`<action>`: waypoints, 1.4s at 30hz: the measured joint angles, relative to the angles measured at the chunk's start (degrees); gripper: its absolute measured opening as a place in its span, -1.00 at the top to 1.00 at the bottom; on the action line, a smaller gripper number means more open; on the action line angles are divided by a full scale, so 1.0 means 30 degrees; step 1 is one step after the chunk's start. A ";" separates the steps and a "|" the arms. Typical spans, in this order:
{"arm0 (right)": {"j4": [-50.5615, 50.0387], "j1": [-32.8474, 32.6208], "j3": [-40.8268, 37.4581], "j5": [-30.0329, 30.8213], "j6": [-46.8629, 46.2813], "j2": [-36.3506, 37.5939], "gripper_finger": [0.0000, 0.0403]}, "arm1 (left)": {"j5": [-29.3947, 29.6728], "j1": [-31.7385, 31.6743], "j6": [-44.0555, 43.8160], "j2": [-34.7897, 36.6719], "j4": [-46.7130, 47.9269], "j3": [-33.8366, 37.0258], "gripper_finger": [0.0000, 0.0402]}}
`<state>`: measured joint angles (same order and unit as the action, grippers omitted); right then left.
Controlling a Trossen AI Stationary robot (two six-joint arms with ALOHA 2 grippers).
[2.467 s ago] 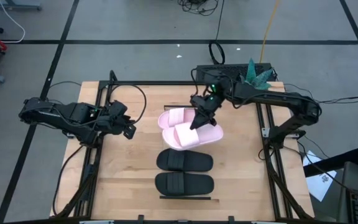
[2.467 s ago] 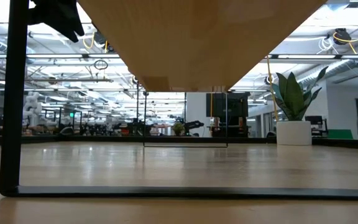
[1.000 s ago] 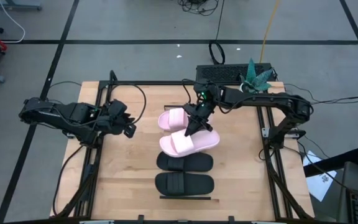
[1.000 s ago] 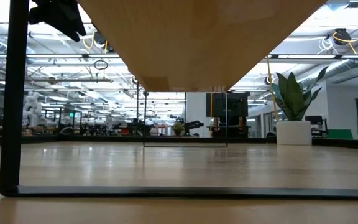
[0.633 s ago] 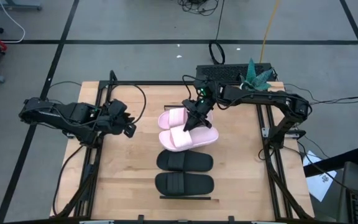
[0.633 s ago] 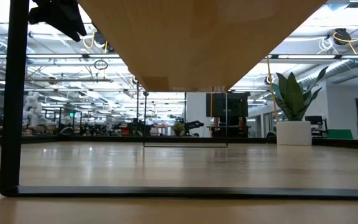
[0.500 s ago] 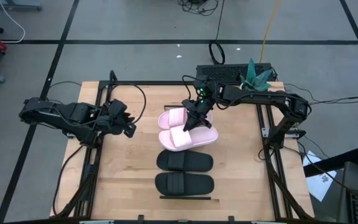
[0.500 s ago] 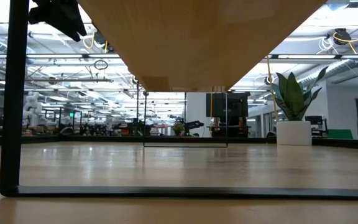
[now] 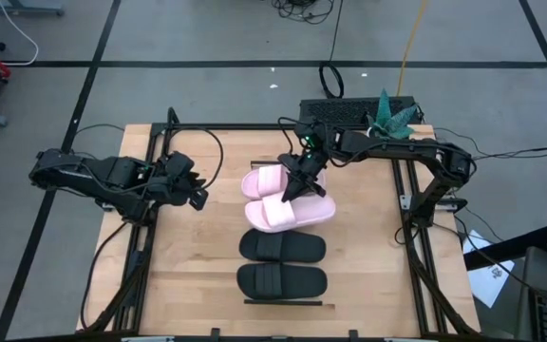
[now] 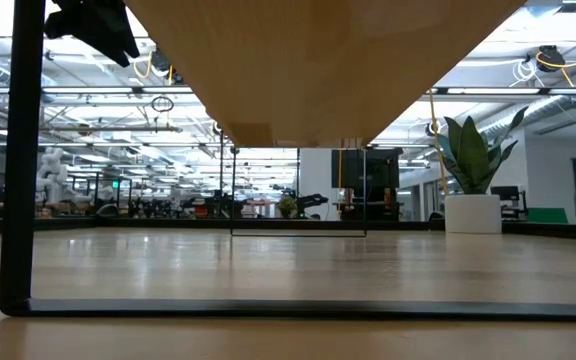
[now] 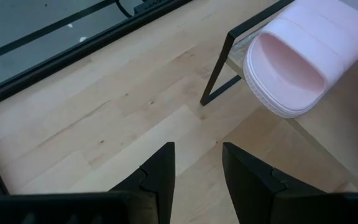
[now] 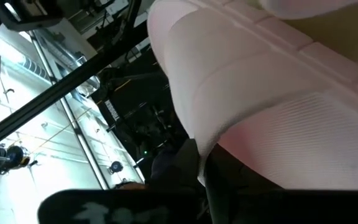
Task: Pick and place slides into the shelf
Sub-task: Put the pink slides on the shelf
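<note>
Pale plywood tabletop (image 9: 188, 256) is carrying everything. Right gripper (image 9: 297, 187), pinched shut, is seemingly gripping the nearer pink slide (image 9: 288, 213) by its strap, beside the other pink slide (image 9: 272, 180) toward the far edge. Light, bendy rubber; the ribbed strap suits gripping. Left gripper (image 9: 198, 199) is waiting, parted, empty.

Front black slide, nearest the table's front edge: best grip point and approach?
Grip the wide strap of the front black slide, probably at its open toe-side edge, one finger under the strap and one on top. Come from above: it lies flat, sole down, strap up. The second black slide lies just behind it, so the front side looks freer. The left gripper is open and idle.
</note>
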<state>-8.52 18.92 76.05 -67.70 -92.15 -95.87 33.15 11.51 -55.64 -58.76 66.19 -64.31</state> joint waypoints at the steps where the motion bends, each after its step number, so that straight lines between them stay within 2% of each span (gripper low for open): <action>1: 0.0020 0.0000 -0.0075 0.0000 0.0005 0.0005 1.00 | 0.0000 0.0000 0.0000 0.0000 0.0000 0.0000 0.36; 9: 0.0207 0.0077 -0.1133 0.0000 -0.0011 0.0005 1.00 | 0.0000 0.0000 -0.0012 0.0000 0.0001 0.0000 0.36; 17: 0.2303 0.0731 -0.1170 0.0537 -0.0651 0.0005 1.00 | 0.0000 0.0000 -0.0044 0.0000 -0.0004 0.0000 0.36; 26: 0.2370 0.1122 -0.1195 0.0344 -0.0761 -0.0192 1.00 | 0.0007 0.0000 -0.0146 -0.0022 -0.0022 0.0000 0.36; 42: 0.2494 0.0158 -0.1195 0.0124 -0.1067 -0.0192 1.00 | 0.0488 -0.0001 -0.0160 -0.0030 -0.0117 0.0000 0.36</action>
<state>-1.04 19.39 72.47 -67.33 -95.35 -96.44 34.61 11.51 -56.12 -58.85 65.84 -64.31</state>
